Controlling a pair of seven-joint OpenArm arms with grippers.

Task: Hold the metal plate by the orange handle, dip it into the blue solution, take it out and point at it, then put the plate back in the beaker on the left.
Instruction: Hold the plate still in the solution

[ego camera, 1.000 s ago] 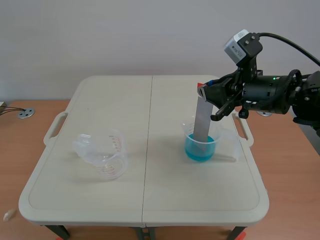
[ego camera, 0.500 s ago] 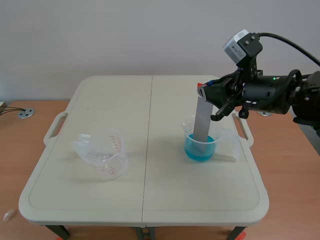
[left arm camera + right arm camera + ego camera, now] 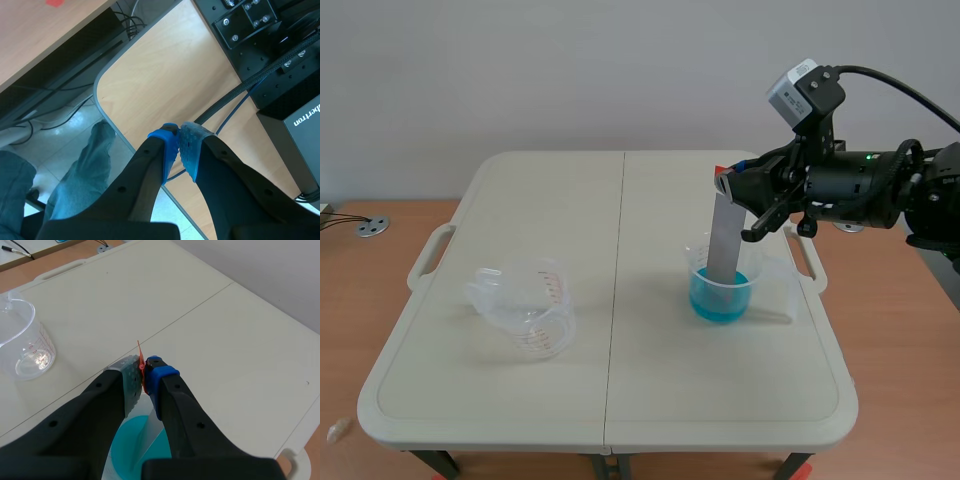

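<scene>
Right gripper (image 3: 733,189) is clamped on the orange handle (image 3: 141,363). The metal plate (image 3: 725,240) has its lower end in the blue-solution beaker (image 3: 723,293), near the table's (image 3: 620,400) right edge. Plate judged thin, stiff and light, and slippery when wet, so it should be gripped by the handle only. Left gripper (image 3: 179,146) is closed and empty.

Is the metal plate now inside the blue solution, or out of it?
In: the metal plate, held by the right gripper, stands with its lower end in the blue solution.
</scene>
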